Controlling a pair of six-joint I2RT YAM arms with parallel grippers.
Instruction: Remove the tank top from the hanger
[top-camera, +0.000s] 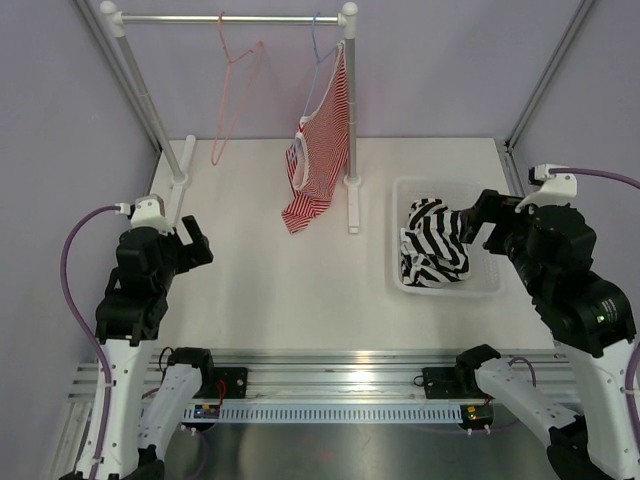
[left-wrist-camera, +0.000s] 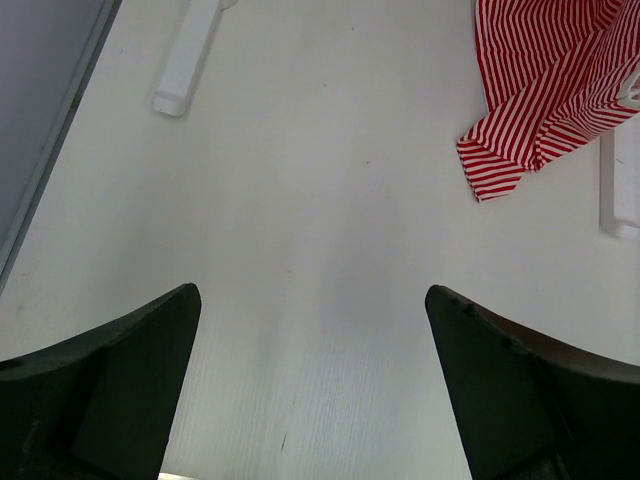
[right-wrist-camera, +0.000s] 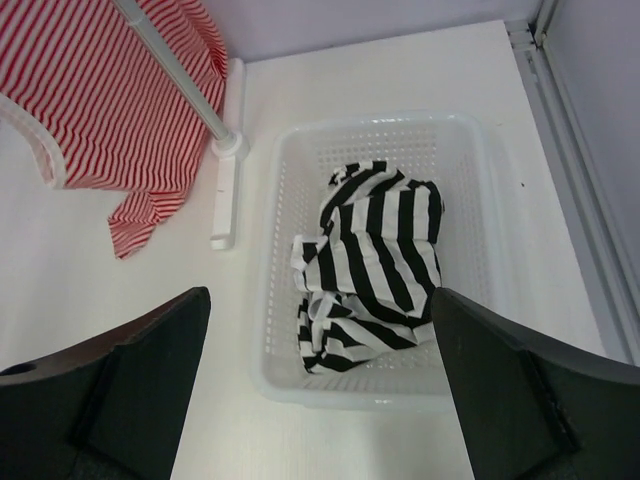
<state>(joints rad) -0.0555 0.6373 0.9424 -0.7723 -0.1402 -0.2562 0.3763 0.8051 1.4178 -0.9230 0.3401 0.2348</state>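
The black-and-white striped tank top (top-camera: 433, 255) lies crumpled in a white basket (top-camera: 408, 283) at the right; it also shows in the right wrist view (right-wrist-camera: 368, 265) inside the basket (right-wrist-camera: 275, 300). The pink wire hanger (top-camera: 238, 90) hangs bare on the rail at the back. My right gripper (top-camera: 478, 222) is open and empty, held above the basket's near right side (right-wrist-camera: 320, 385). My left gripper (top-camera: 197, 243) is open and empty over bare table at the left (left-wrist-camera: 312, 380).
A white clothes rail (top-camera: 230, 18) stands at the back on two posts with flat feet (top-camera: 352, 205). A red-and-white thin-striped top (top-camera: 320, 150) hangs from a blue hanger (top-camera: 322, 50) by the right post, its hem on the table (left-wrist-camera: 550, 90).
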